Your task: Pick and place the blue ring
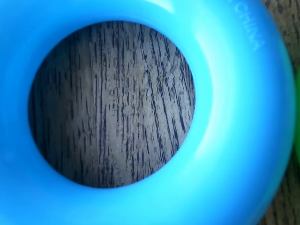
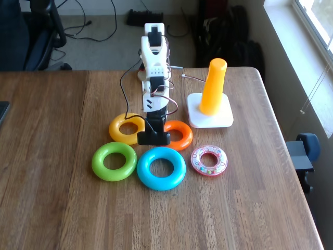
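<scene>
the blue ring (image 2: 161, 168) lies flat on the wooden table (image 2: 62, 208), near the front of a loose cluster of toy rings in the fixed view. just to its left, touching or nearly touching it, lies the green ring (image 2: 114, 161). to its right, a little apart, sits the small pink transparent ring (image 2: 209, 160) with coloured beads inside. behind these, the yellow ring (image 2: 126, 128) and the orange ring (image 2: 178, 135) lie on either side of the arm. further back and to the right stands an orange cone-shaped peg (image 2: 214, 86) upright on its white square base (image 2: 210, 117).

the white and black arm (image 2: 153, 57) reaches forward from the far edge of the table and bends down, with the gripper (image 2: 153, 138) low between the yellow and orange rings, just behind the blue ring's far rim. whether its jaws are apart or together cannot be told from this angle, and nothing is seen held in them.

in the wrist view the blue ring (image 1: 243, 140) is seen from very close above, its glossy band wrapping around the wood grain of the table (image 1: 112, 103) visible through its hole; raised lettering reading "china" shows on its upper right. a sliver of the green ring (image 1: 297, 122) shows at the right edge
</scene>
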`<state>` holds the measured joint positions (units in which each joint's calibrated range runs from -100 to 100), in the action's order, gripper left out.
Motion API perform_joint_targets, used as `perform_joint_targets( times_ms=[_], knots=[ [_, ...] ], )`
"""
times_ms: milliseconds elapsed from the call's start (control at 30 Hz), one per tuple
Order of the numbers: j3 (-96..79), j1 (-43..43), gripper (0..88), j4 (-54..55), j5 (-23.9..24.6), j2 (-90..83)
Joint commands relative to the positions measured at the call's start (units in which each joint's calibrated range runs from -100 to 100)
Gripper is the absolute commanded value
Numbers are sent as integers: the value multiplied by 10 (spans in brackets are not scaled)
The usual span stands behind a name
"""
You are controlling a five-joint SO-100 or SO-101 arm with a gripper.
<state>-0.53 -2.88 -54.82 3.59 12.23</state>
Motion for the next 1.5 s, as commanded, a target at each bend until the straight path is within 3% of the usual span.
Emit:
perform_joint_targets(
  times_ms=[0, 233, 600, 1033, 1467],
  knots=[
    [90, -8, 136, -3, -17, -22],
    [139, -8, 152, -55, -57, -31],
    [148, -1, 261, -44, -59, -29],
    [218, 0, 260, -17, -59, 154],
    [363, 31, 260, -25, -59, 185]
  ],
)
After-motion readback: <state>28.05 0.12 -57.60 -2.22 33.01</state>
